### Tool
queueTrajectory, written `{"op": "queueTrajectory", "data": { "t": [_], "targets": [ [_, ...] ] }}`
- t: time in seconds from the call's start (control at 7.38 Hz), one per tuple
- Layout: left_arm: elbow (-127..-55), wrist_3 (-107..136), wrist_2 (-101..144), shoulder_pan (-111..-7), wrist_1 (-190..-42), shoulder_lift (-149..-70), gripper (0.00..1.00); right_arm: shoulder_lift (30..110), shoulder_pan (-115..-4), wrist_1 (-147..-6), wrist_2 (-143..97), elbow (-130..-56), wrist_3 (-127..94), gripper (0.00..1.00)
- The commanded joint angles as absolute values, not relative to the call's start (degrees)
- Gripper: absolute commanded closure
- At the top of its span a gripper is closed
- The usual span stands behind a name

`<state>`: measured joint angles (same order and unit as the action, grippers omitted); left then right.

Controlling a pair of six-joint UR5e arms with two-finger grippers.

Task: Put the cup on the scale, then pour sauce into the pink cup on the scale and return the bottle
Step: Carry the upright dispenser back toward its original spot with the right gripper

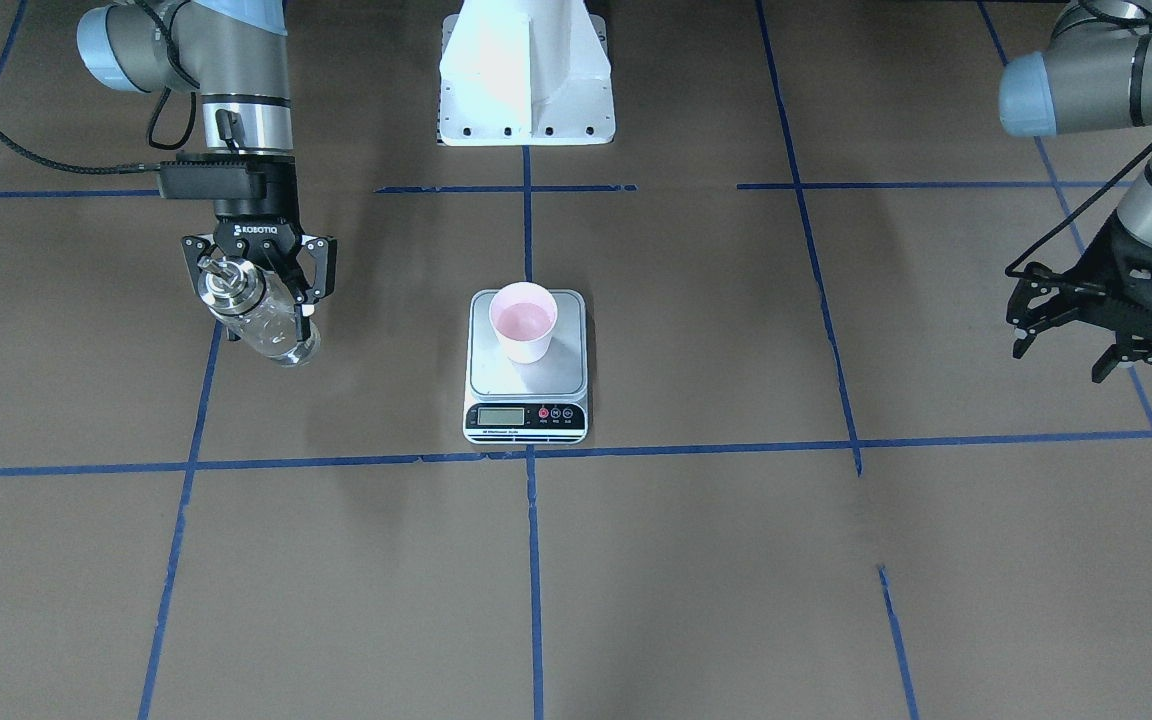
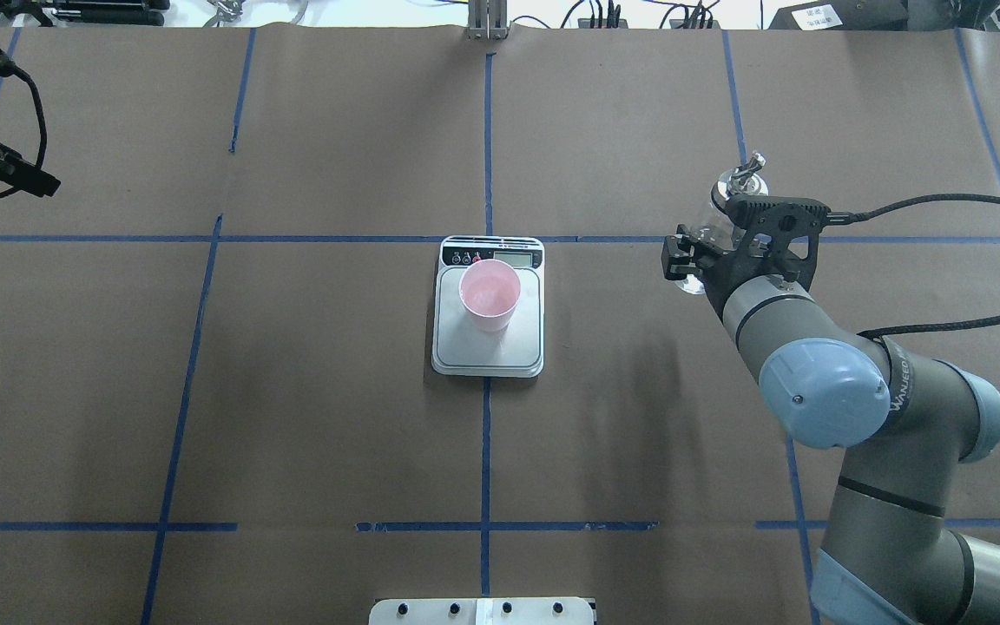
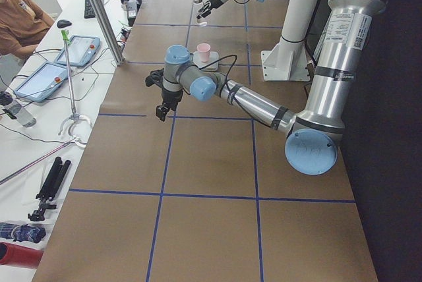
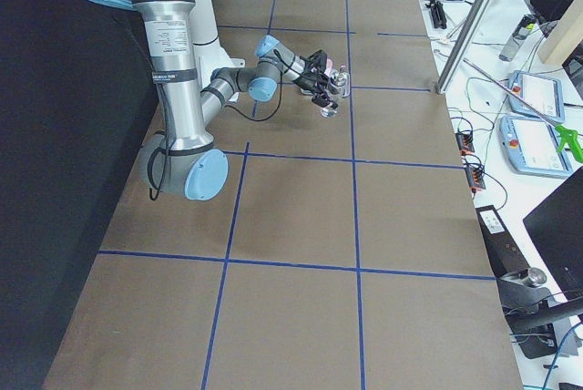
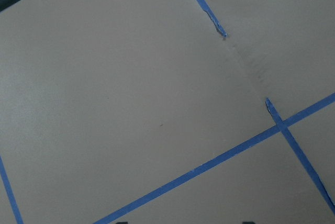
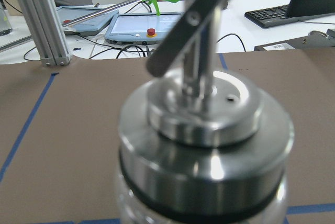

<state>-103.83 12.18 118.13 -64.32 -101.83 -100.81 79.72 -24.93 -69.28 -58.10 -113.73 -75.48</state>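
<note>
The right end effector [image 1: 258, 300], in the front-facing view, has its two fingers closed across the body of the small clear glass cylindrical bottle with a shiny silver metal cap [image 1: 261, 320]. It is well apart from the flat square silver-grey kitchen scale [image 1: 526, 385], on the robot's right of it. The colourless sauce [image 1: 288, 345] is hard to make out through the glass. The small pale pink tapered paper cup [image 1: 523, 322] stands upright about mid-platform on the scale. The left end effector [image 1: 1066, 350] hangs well apart on the scale's other side, fingers spread and empty. From overhead, the bottle's cap and thin spout rise past the black fingers; its base is clear of the brown-paper bench [image 2: 292, 417]. The two side views add only that both arms are clear of the scale. The left wrist view shows bare paper and blue tape lines [image 5: 209, 164]. The right wrist view is filled by the cap and spout, close and blurred. I judge the bottle rigid, smooth and breakable, apt to twist in the pads once tilted as the liquid shifts toward the spout. A hold across the mid-body below the cap looks soundest, and setting it down calls for a gentle touch. The cup is light and thin, so a nudge from the spout could tip it.
</note>
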Motion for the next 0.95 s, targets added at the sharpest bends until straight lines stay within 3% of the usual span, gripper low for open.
{"op": "queueTrajectory", "data": {
  "t": [0.0,0.81],
  "targets": [
    [-104.06,12.22,118.12,-64.25,-101.78,-100.81,0.22,82.70,-24.87,-66.46,-57.31,-112.94,-78.57,1.00],
    [-103.71,12.13,118.12,-64.25,-101.78,-100.90,0.22,87.45,-22.15,-61.00,-50.45,-109.78,-78.66,1.00]
  ]
}}
